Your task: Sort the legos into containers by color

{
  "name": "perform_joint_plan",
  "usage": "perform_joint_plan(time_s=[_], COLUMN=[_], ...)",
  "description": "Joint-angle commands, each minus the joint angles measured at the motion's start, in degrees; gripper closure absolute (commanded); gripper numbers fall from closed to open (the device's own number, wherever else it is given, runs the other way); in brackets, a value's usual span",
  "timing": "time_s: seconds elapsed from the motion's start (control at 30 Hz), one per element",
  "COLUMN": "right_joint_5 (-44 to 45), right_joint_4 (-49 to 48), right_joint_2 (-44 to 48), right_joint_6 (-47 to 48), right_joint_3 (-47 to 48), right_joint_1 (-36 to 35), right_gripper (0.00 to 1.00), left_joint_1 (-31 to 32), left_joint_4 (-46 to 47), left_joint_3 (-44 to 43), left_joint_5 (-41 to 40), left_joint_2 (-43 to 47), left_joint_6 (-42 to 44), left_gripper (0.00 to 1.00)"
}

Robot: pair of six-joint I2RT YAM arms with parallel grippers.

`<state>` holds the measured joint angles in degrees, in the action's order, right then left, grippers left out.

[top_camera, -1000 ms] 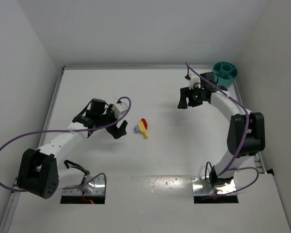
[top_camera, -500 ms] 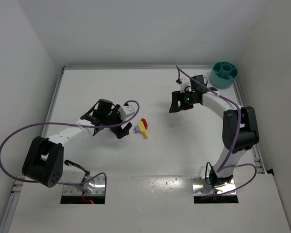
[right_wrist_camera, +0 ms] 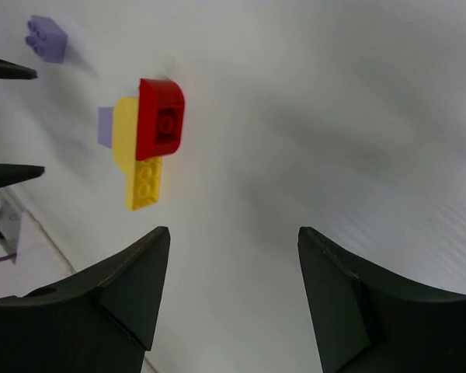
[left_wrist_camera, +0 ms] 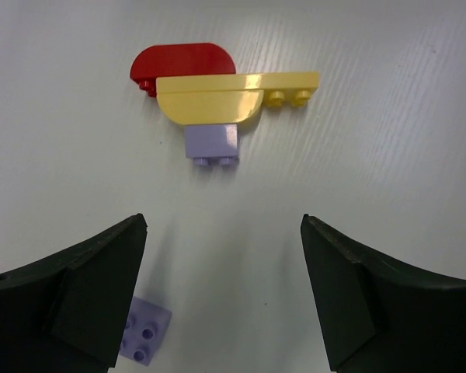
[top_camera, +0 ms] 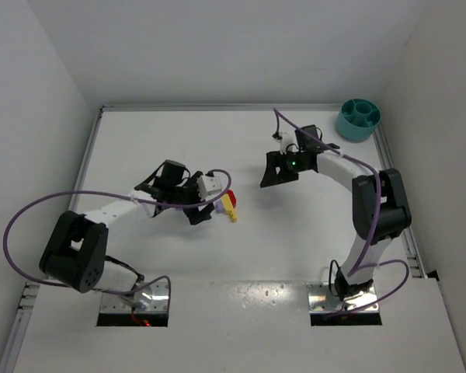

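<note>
Black left end effector (left_wrist_camera: 224, 233) hovers open nr legos (left_wrist_camera: 210, 97).

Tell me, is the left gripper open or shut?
Open. The left gripper has its fingers wide apart, gripping nothing; the cluster of red, yellow and purple bricks lies just ahead.

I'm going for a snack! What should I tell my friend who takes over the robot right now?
Left gripper: open, empty, just short of the brick clump.
Right gripper: open, empty, facing the same clump from farther off.
Legos: red brick, yellow bricks and a purple brick are bunched together, touching, mid-table. A loose purple brick lies close by the left gripper.
Teal bowl: far right corner of the table; no brick shows in it.
Done: nothing sorted yet.
Left: put every brick into a compartment by color.
</note>
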<state>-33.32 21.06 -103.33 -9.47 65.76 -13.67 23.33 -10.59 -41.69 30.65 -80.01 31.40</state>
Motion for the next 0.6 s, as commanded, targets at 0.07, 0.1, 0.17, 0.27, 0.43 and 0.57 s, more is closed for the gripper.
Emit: perform_joint_plan(time_s=[0.07,0.1,0.17,0.27,0.43,0.57], right_joint_5=[-3.3,-2.5,-1.1,0.2,3.3,5.6], right_joint_4=[-0.2,0.5,1.1,2.2,2.2,1.1], right_joint_2=[-4.7,-5.3,-6.4,-8.2,-9.0,-6.5], right_joint_6=[-2.7,-2.2,-2.2,-2.7,-4.6,-5.7], right_joint_3=[6.1,7.0,8.5,10.4,11.1,10.5], right_joint_1=[-4.6,-5.3,-7.3,-9.2,-9.9,-9.2], right_gripper=[0.32,0.32,0.32,0.3,0.27,0.26], left_joint_1=[1.3,1.3,1.3,1.9,3.2,3.8], left_joint_4=[4.5,5.0,5.6,5.1,4.5,4.5], left_joint_3=[0.7,0.1,-0.4,-1.9,-3.5,-6.2], left_joint_5=[7.8,7.8,7.0,5.6,1.9,0.5], left_joint_2=[-1.1,-1.1,-2.3,-3.8,-7.7,-10.5], left_joint_6=[3.1,2.4,2.4,2.4,2.4,2.9], left_gripper=[0.14,0.14,0.14,0.15,0.15,0.18])
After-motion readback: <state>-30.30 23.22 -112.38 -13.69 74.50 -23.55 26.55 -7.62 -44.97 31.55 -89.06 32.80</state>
